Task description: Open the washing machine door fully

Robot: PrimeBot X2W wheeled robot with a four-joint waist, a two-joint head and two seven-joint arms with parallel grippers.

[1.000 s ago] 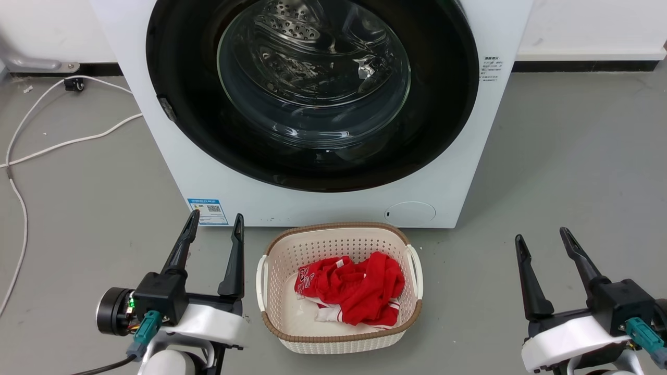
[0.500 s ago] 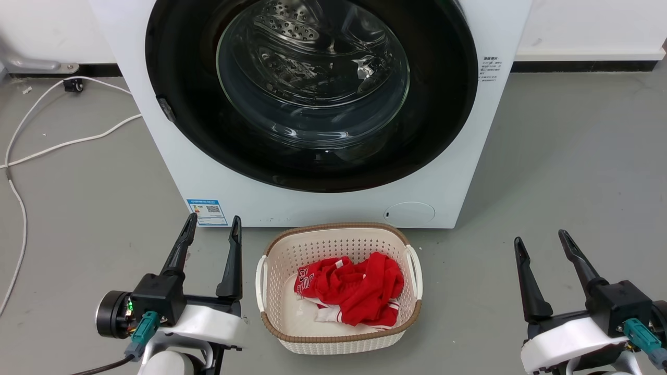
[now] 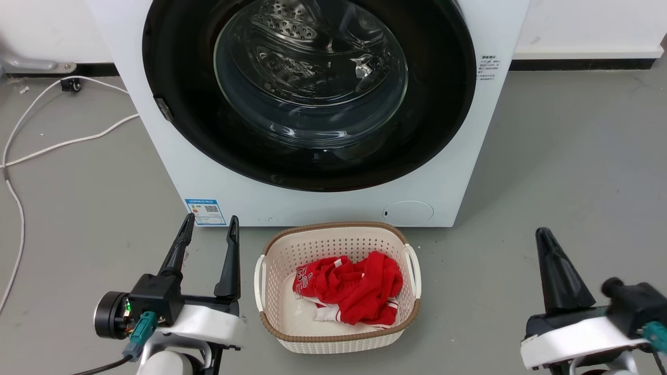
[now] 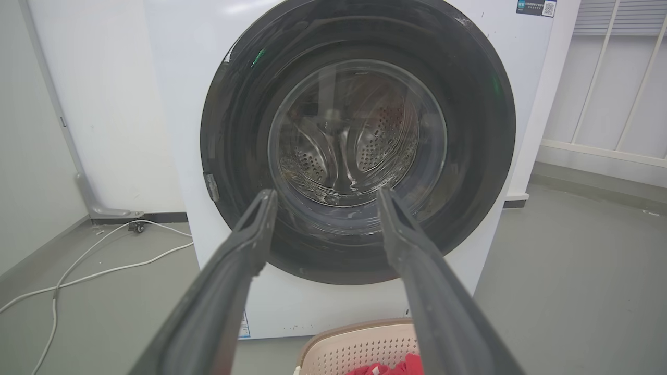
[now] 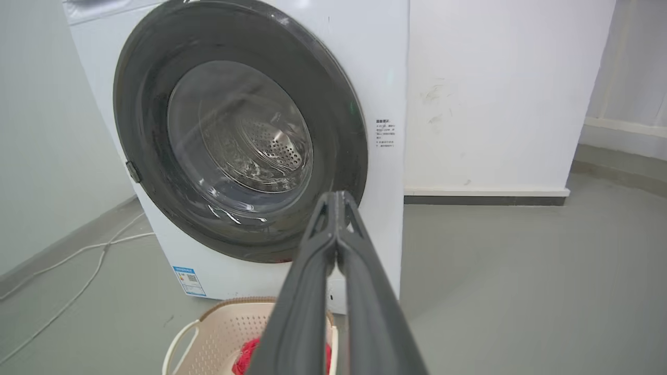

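Head view puts the white washing machine (image 3: 323,205) in the upper centre of the frame, standing on a grey floor (image 3: 573,156). The washing machine door (image 3: 432,130), a wide glossy black ring, sits shut and flat against the front and covers most of its width. A clear glass bowl (image 3: 310,78) bulges from the door's middle, and the holed steel drum (image 3: 284,28) shows through it. A small grey metal piece (image 3: 163,108) sits on the door's left edge. Below the door, a blue label (image 3: 205,211) is stuck at the lower left of the front and a round cap (image 3: 408,212) at the lower right.

A cream basket (image 3: 271,317) stands on the floor just below the machine, at the bottom centre, with a red cloth (image 3: 354,291) bunched inside. A white cable (image 3: 78,139) trails across the floor at the left.

At the lower left, beside the basket, the left gripper (image 3: 211,223) points up the frame with its jaws apart, well short of the door. At the lower right the right gripper (image 3: 547,242) also points up, with its jaws closed together into one dark wedge and touching nothing.

Left wrist view faces the door squarely, and its two spread fingers (image 4: 245,245) frame the lower part of the bowl. Right wrist view sees the door at an angle from the right, and its fingers (image 5: 312,291) lie pressed together, their tip falling over the door's lower right rim in the picture.
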